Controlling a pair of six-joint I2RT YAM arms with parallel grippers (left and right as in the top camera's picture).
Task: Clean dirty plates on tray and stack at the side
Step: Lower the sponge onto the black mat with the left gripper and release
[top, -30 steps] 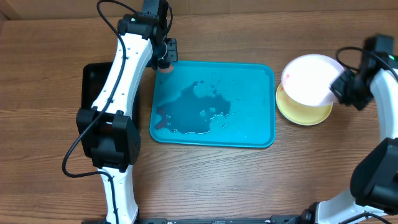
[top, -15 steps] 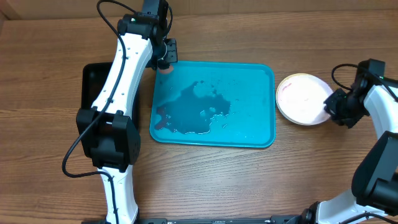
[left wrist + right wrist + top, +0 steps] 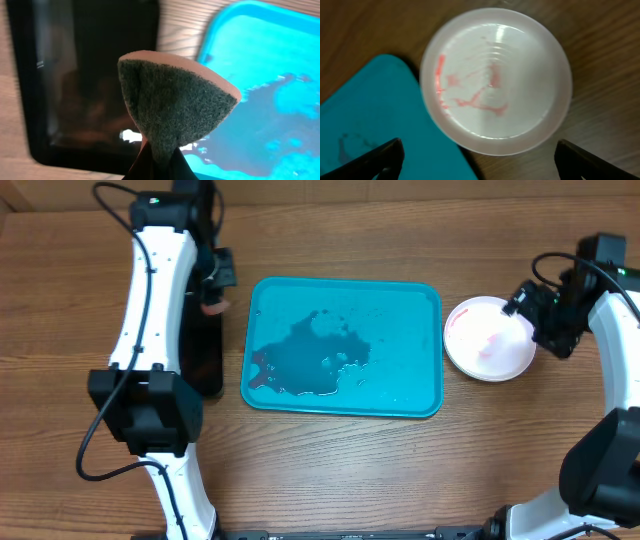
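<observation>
Now, left gripper (image 3: 159,159): pinched tight on the lower end of a sponge (image 3: 175,105), with no gap showing between the fingers.
Sponge: dark green scrub face toward the left wrist camera, pale pink layer along its top edge; it hangs over the black tray (image 3: 205,365).
Black tray: on the table (image 3: 400,470), just left of the turquoise tray (image 3: 340,281).
Turquoise tray: in the middle of the table, carrying no plate; a wet patch (image 3: 315,360) spreads over its left half.
White plate (image 3: 520,60): stacked on the yellow plate just beside the turquoise tray's right edge, with red smears (image 3: 470,102) across its inner face.
Right gripper (image 3: 480,159): fingers spread wide and holding nothing; in the wrist view the white plate lies between and beyond the two fingertips (image 3: 375,160).
Right gripper from overhead: at the plate's right rim.
</observation>
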